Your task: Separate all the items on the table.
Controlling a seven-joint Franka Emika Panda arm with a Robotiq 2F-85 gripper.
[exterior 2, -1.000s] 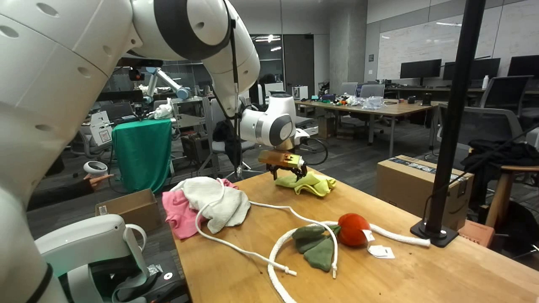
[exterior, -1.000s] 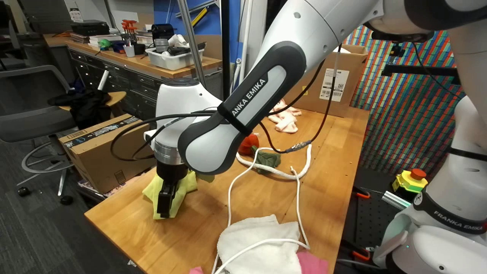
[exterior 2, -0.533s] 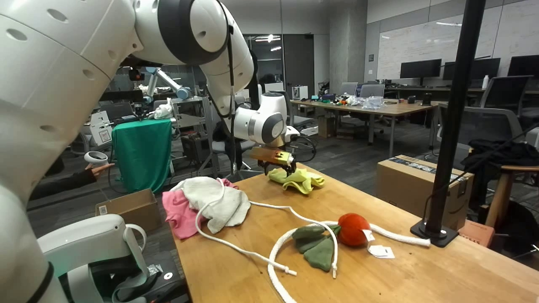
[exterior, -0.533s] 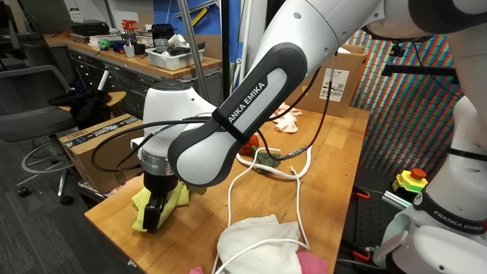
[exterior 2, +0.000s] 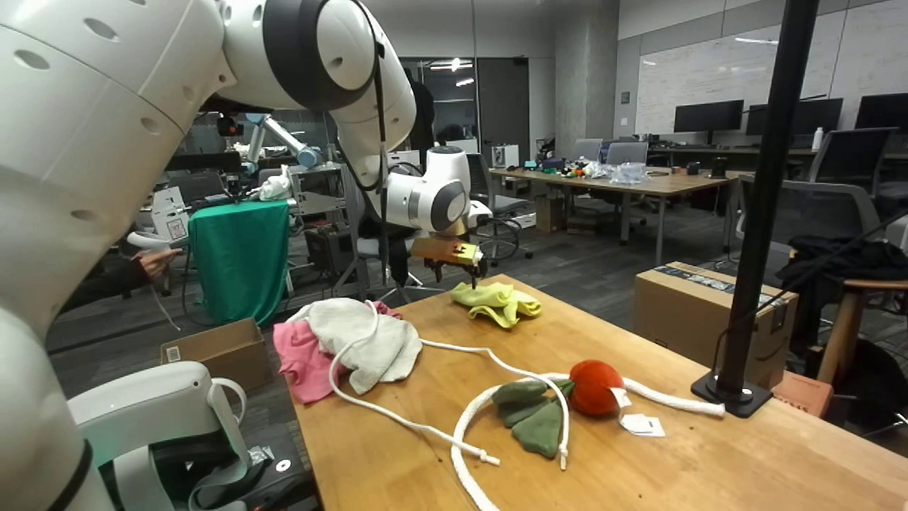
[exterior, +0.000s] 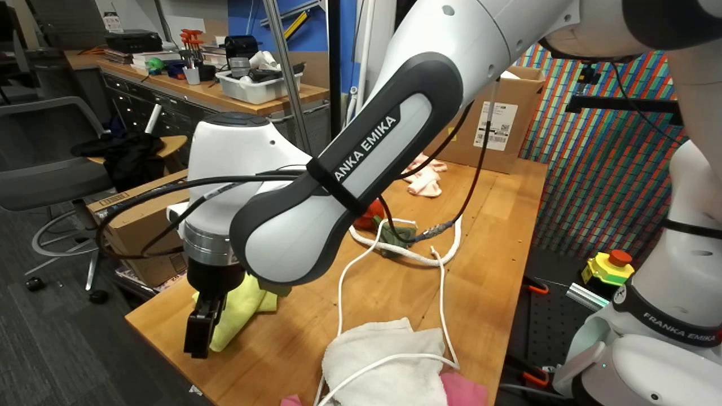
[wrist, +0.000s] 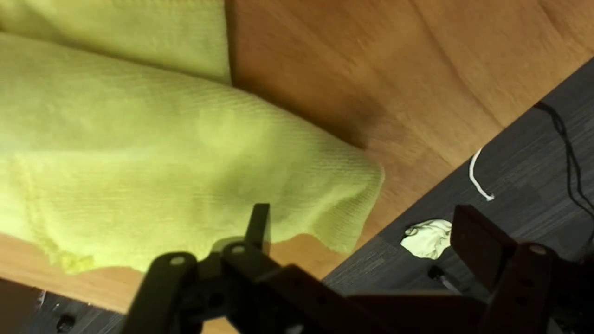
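End effector [wrist: 361, 220] spread wide, gripping nothing — it hangs near the yellow cloth [wrist: 185, 139], which lies crumpled by a corner of the surface [exterior 2: 674, 475]; in both exterior views a white cord [exterior: 409, 356] crosses the white cloth [exterior 2: 389, 351], pink cloth [exterior 2: 305, 365] beneath

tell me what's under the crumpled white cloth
Bright pink fabric sticks out beneath the crumpled white cloth, and a thin white cord seems to run under its edge; the rest is covered.
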